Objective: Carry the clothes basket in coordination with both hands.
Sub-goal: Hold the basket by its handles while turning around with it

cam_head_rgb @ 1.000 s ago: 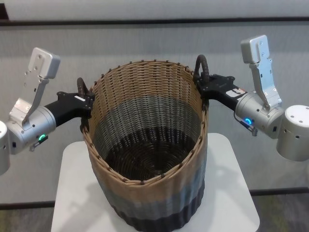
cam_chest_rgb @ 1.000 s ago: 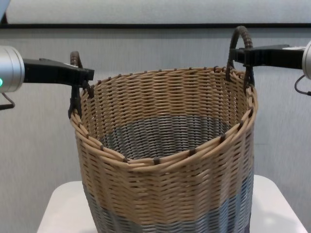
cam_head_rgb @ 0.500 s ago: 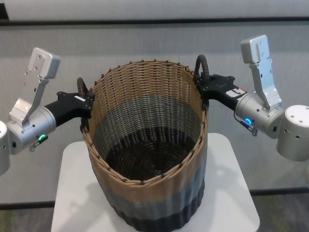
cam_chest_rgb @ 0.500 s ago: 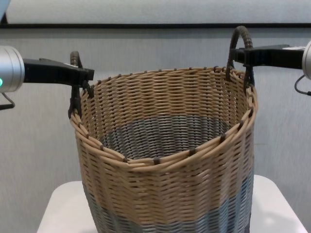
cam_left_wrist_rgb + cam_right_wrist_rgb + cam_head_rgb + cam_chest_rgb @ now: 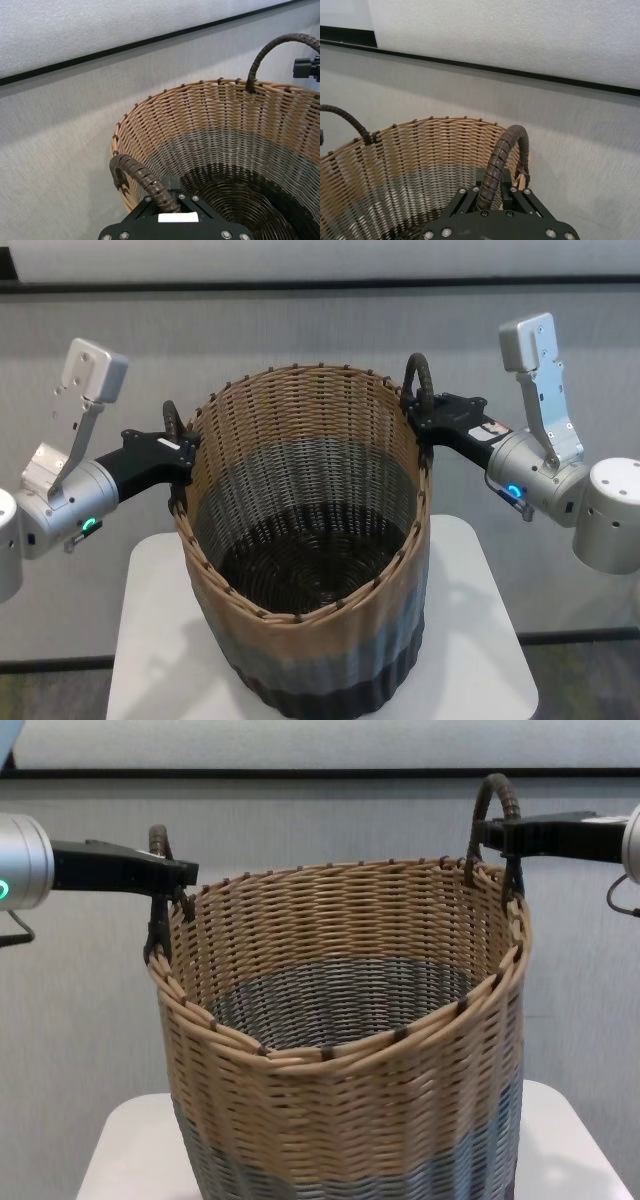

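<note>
The clothes basket (image 5: 300,650) is a tall round wicker basket, tan over grey over dark brown, seen against a white table (image 5: 150,640). My left gripper (image 5: 178,452) is shut on the left loop handle (image 5: 136,174) at the rim. My right gripper (image 5: 420,415) is shut on the right loop handle (image 5: 500,152), which stands upright above the rim. In the chest view the left gripper (image 5: 170,878) and right gripper (image 5: 497,832) hold the basket (image 5: 340,1120) from either side. I cannot tell whether the basket's base touches the table.
The white table (image 5: 130,1150) is small, with rounded corners, and much wider than the basket. A grey wall with a black strip (image 5: 320,284) stands close behind. Both arms reach inward from the sides.
My left gripper has shifted slightly inward with its handle, and the basket's left side moved a little with it. The right gripper has not moved.
</note>
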`<state>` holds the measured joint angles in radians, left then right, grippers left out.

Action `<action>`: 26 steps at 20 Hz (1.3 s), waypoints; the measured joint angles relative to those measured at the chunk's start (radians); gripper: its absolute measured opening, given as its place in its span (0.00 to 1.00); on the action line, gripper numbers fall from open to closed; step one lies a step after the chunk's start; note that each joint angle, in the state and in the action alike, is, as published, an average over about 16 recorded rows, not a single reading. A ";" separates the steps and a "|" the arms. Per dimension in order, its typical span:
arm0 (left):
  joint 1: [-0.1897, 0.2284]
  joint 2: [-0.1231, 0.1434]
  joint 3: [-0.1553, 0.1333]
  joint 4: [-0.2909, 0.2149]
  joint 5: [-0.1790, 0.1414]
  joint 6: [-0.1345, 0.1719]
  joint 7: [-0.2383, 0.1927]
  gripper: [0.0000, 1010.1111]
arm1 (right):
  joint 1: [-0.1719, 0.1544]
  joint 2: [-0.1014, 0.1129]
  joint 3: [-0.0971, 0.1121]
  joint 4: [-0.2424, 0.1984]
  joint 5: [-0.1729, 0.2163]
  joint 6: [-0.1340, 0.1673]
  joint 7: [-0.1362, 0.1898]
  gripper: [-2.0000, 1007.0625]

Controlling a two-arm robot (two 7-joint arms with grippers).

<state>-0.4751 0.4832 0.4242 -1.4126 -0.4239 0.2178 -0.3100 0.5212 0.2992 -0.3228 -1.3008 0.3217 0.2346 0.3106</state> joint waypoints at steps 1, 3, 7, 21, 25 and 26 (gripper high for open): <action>0.002 0.001 -0.001 -0.005 0.004 -0.004 0.000 0.00 | -0.001 0.001 0.001 -0.002 -0.002 -0.003 -0.001 0.17; 0.006 0.003 -0.003 -0.016 0.015 -0.014 -0.001 0.00 | -0.003 0.003 0.003 -0.009 -0.007 -0.009 -0.002 0.17; 0.019 0.009 -0.010 -0.048 0.040 -0.040 0.001 0.00 | -0.008 0.008 0.009 -0.028 -0.019 -0.025 -0.005 0.17; 0.062 0.034 -0.063 -0.202 0.095 -0.073 -0.005 0.00 | -0.027 0.025 0.050 -0.125 -0.028 -0.067 0.003 0.17; 0.068 0.038 -0.086 -0.246 0.086 -0.047 -0.021 0.00 | -0.032 0.031 0.065 -0.151 -0.015 -0.069 0.007 0.17; 0.069 0.040 -0.091 -0.257 0.082 -0.040 -0.026 0.00 | -0.033 0.032 0.068 -0.158 -0.011 -0.069 0.008 0.17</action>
<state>-0.4061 0.5227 0.3328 -1.6693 -0.3418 0.1777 -0.3365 0.4878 0.3314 -0.2546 -1.4590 0.3111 0.1654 0.3189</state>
